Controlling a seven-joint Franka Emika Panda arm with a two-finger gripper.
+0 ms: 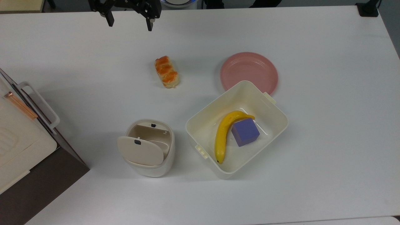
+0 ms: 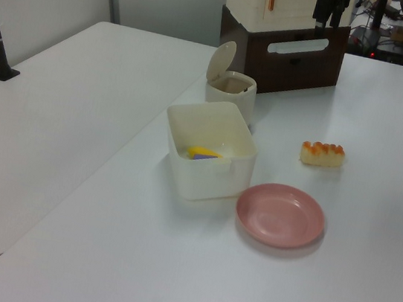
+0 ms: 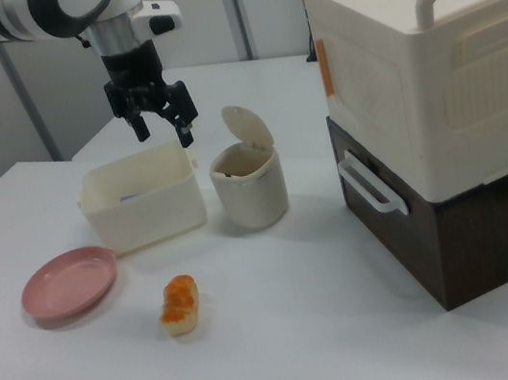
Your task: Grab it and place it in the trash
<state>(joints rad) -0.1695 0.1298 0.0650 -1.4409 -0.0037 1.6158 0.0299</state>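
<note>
Gripper (image 1: 129,22) sits at the top view's upper edge over bare table (image 1: 328,125), jaws wide, nothing btwn them. Right view shows what the top view can't: gripper (image 3: 163,127) hangs well above the table, away from the bin (image 3: 251,200), whose flap (image 3: 248,125) stands upright w/ the mouth open.

Top view looks into the bin (image 1: 150,167): a white bit (image 1: 164,132) on the inner wall, can't tell if it's the wad. It also shows the tub's (image 1: 190,125) contents, a banana (image 1: 222,137) touching a purple cube (image 1: 245,132); left view gives just a sliver of them.

Roll (image 1: 167,72) lies alone mid-table, open room all round. Plate (image 1: 250,70) touches or tucks under the tub's far corner. Stacked boxes (image 3: 430,73) crowd the top view's left edge, near the bin; top view's right third is open.
</note>
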